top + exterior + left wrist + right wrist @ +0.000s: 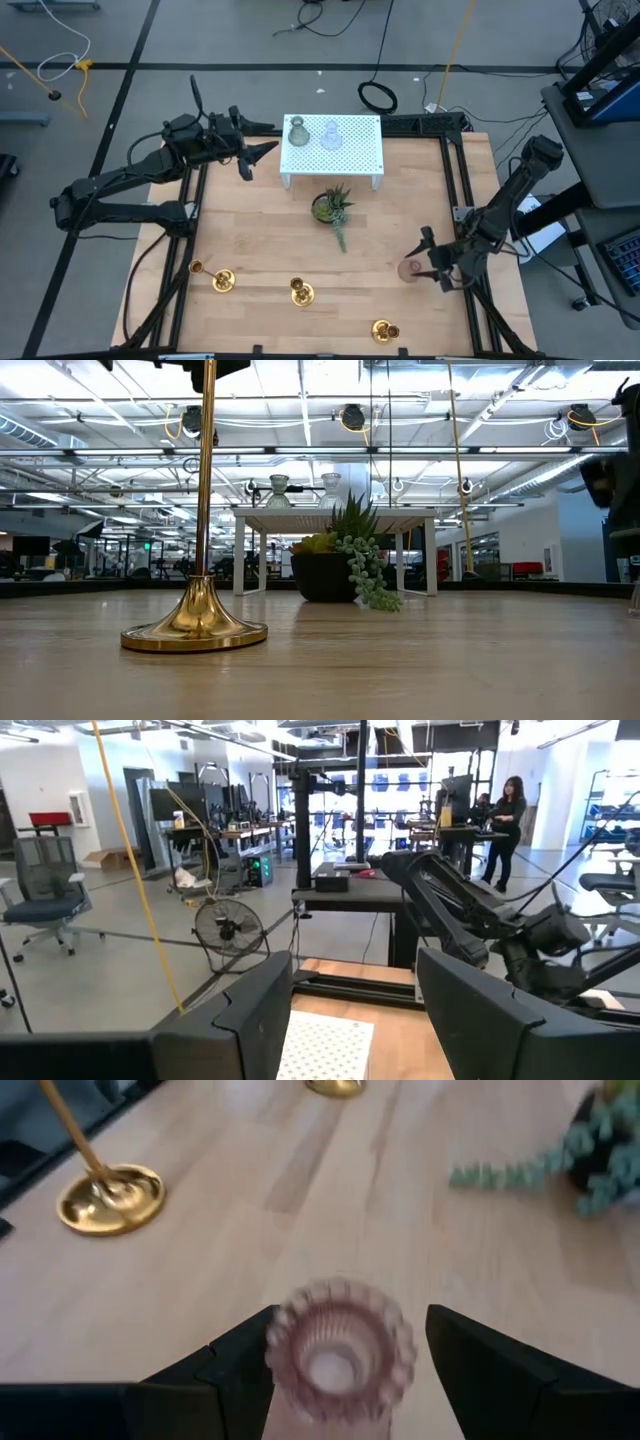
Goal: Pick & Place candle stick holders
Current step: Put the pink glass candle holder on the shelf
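Observation:
Three gold candle stick holders stand upright on their round bases on the near part of the table (pixel 222 281), (pixel 301 292), (pixel 384 330); one is close in the low view (pixel 197 622). My right gripper (pixel 425 262) is open low at the table's right, its fingers either side of a pink ribbed glass holder (pixel 340 1348), which stands on the table. My left gripper (pixel 265 140) is open and empty, raised at the far left beside the white stand (pixel 352 152). My right gripper: one finger (pixel 240 1365) lies right against the pink holder's rim (pixel 278 1330) in the wrist view, and I cannot tell whether it touches. The other finger stands clear of it. The fingers come in low from the table's right.
A green potted plant (pixel 332 207) with a trailing strand sits mid-table. The white perforated stand at the far edge carries a greenish glass holder (pixel 297 132) and a clear one (pixel 331 135). Black frame rails (pixel 465 180) run along the table's edges. A person (pixel 505 815) stands far back in the room.

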Robot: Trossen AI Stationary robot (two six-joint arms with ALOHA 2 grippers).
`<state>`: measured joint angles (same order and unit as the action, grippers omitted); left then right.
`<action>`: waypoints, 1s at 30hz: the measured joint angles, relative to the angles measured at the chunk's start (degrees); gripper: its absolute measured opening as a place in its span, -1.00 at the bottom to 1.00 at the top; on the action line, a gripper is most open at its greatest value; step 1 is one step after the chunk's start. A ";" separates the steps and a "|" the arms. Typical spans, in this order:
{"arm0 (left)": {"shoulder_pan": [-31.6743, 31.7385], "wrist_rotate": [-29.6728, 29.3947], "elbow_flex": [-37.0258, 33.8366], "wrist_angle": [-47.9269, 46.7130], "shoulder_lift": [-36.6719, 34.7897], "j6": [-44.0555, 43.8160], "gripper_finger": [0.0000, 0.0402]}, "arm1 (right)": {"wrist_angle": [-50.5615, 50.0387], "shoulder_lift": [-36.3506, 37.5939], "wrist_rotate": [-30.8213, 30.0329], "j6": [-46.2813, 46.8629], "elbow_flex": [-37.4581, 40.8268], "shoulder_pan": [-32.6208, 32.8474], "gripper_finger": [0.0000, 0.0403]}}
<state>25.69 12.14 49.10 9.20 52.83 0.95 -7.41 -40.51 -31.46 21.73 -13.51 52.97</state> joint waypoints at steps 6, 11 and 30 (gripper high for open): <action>0.00 0.00 0.00 0.01 -0.01 0.20 0.10 | 9.95 0.00 0.00 2.64 6.13 0.00 0.20; 0.00 -0.01 0.00 0.04 0.00 0.22 0.10 | 22.79 -0.02 -0.02 2.76 10.25 -0.02 0.20; -0.02 -0.01 0.00 -0.42 0.01 0.15 0.10 | 19.84 -0.04 -3.43 2.99 11.59 -0.13 0.20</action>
<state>25.67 12.13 49.10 8.78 52.84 1.10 12.43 -40.56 -34.89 24.72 -1.91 52.84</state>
